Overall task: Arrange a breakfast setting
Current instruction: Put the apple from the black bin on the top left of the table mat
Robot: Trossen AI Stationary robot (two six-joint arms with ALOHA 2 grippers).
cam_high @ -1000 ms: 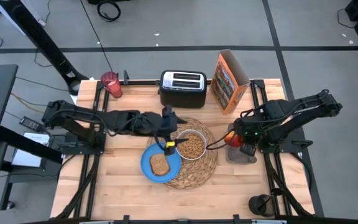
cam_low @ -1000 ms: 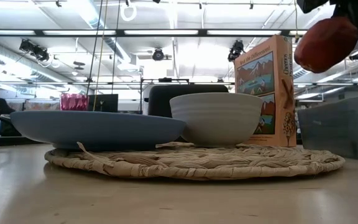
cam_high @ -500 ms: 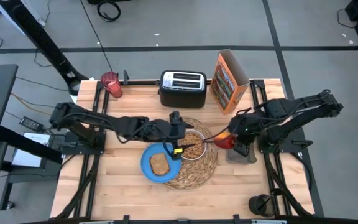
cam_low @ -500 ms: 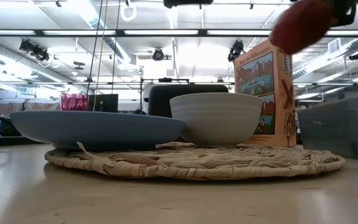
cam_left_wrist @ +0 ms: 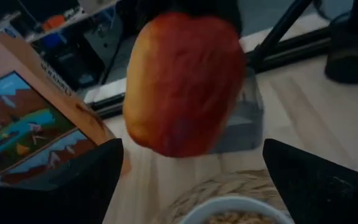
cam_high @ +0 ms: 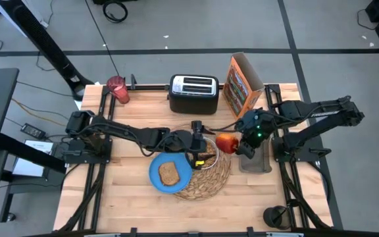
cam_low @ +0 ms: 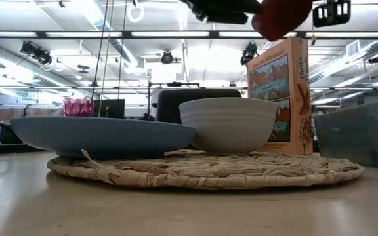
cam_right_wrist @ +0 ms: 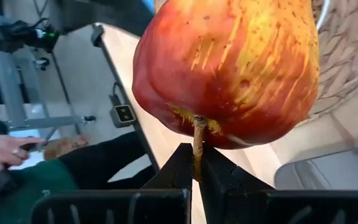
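Wooden tabletop (cam_high: 130, 191) carries, from the left, a translucent pink-red cup (cam_high: 117, 89) at the far corner. Left gripper (cam_high: 198, 140) reaches across with fingers spread wide, above the white bowl (cam_high: 204, 155). Small blue plate (cam_high: 170, 173) bears the toast slice (cam_high: 169, 173); plate and bowl sit on the straw placemat (cam_high: 210, 181). Toaster (cam_high: 193, 93) and cereal box (cam_high: 242, 85) stand behind. Right gripper (cam_high: 237, 143) pinches the red apple (cam_high: 226, 142) by its stem, raised over the placemat's right edge.
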